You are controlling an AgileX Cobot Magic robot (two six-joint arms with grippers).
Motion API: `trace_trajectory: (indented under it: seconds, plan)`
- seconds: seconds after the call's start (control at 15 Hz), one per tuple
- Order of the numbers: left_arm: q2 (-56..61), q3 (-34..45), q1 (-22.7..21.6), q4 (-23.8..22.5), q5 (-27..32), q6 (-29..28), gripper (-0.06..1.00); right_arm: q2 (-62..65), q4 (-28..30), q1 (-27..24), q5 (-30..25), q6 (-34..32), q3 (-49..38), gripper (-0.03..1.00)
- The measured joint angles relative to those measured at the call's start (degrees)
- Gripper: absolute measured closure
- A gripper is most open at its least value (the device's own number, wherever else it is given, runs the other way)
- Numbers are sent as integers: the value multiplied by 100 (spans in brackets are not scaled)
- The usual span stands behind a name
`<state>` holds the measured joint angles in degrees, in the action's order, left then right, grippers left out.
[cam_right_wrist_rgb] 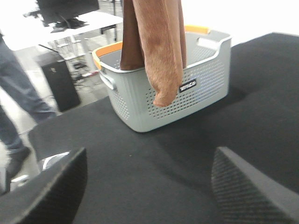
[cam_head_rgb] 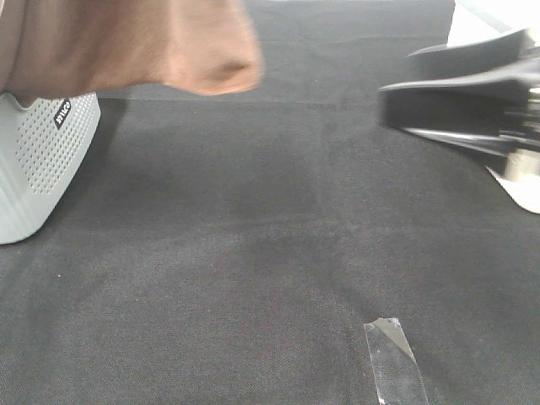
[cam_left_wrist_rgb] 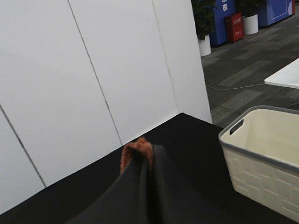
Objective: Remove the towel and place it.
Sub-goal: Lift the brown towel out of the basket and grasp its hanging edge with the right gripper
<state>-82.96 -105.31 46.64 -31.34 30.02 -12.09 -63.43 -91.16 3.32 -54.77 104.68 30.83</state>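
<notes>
The brown plush towel [cam_head_rgb: 126, 42] hangs in the air at the top left of the high view, over a grey perforated basket [cam_head_rgb: 38, 160]. In the right wrist view the towel [cam_right_wrist_rgb: 156, 42] dangles from above, in front of the grey basket [cam_right_wrist_rgb: 163, 93] with its orange rim. My left gripper [cam_left_wrist_rgb: 140, 156] is shut on a pinch of the towel [cam_left_wrist_rgb: 136, 148], held high. My right gripper [cam_right_wrist_rgb: 149, 182] is open and empty, high over the black cloth at the right [cam_head_rgb: 472, 101].
A black cloth [cam_head_rgb: 253, 253] covers the table. A strip of clear tape [cam_head_rgb: 395, 363] lies near the front. A cream basket [cam_left_wrist_rgb: 261, 154] stands at the table's other end. A person's legs [cam_right_wrist_rgb: 14, 102] show beside the table.
</notes>
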Motion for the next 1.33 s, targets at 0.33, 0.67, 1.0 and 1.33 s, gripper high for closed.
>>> trace_trajectory:
  seconds: [0.33, 0.67, 1.0, 1.33]
  plan:
    - [-126, 0, 46, 395, -258, 6, 94, -1713, -229, 11, -894, 395, 957, 22]
    - [-126, 0, 46, 527, -304, 6, 94, -2544, -241, 1226, -384, 361, 2120, 20]
    - [-126, 0, 46, 625, -304, 6, 94, -2916, -195, 1599, -149, 160, 2595, 21]
    - [-126, 0, 46, 682, -298, 6, 94, -2922, -155, 1599, -115, 46, 2595, 83]
